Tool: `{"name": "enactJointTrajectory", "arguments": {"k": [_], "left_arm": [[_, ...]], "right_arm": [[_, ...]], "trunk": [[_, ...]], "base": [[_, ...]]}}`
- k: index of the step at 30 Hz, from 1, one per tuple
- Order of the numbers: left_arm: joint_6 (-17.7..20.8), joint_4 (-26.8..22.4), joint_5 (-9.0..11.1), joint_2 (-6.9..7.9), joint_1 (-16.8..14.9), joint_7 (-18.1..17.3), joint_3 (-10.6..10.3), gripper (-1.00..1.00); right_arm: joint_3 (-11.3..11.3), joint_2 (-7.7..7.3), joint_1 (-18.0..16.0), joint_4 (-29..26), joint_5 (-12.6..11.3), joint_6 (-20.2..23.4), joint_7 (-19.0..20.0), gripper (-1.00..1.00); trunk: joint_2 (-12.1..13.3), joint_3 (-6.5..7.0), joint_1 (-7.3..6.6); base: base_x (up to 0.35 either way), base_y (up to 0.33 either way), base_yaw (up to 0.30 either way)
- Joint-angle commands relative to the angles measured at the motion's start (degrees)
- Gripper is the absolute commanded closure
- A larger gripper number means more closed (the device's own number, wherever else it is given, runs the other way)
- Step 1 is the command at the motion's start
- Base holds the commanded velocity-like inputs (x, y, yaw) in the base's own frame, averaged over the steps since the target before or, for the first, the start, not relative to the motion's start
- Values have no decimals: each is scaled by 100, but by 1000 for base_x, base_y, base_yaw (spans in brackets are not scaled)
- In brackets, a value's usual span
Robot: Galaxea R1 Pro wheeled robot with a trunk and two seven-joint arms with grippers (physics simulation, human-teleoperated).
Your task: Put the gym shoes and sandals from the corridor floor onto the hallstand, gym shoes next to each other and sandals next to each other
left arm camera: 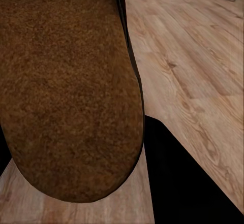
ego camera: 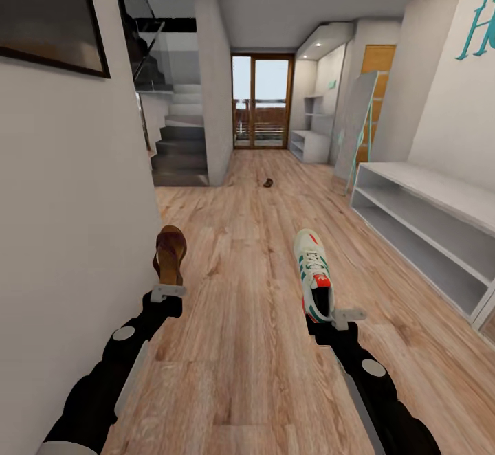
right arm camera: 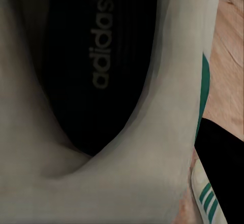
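Here my left pincer [ego camera: 168, 291] is clamped on a brown sandal [ego camera: 170, 254], held up beside the white wall [ego camera: 75, 187]. My right pincer [ego camera: 337, 317] grips a white sneaker [ego camera: 313, 273] by its heel, toe pointing down the corridor. The second sandal [ego camera: 267, 182] lies on the wood floor [ego camera: 240, 345] well ahead, before the glass door [ego camera: 262, 102]. A low white rack [ego camera: 426, 228] with two open tiers stands at my right, its shelves bare. Stairs [ego camera: 180, 146] rise ahead on the left.
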Motion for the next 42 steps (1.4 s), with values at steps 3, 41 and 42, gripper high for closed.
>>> {"name": "enactJointTrajectory", "arguments": {"k": [3,41,42], "left_arm": [[32,-8,-14,-15,-2,-16,-5,100],[32,-4,-14,-23,-2,-16,-146,100],[32,-4,-14,-23,-2,-16,-146,100]], "right_arm": [[2,0,-2,-11,0,35,-6,100],[2,0,-2,-11,7,35,-10,100],[2,0,-2,-11,7,35,-9,100]], "trunk": [[-2,-6,2],[-2,-6,2],[-2,-6,2]], "base": [[307,154,0],[342,31,0],[347,0,0]]}}
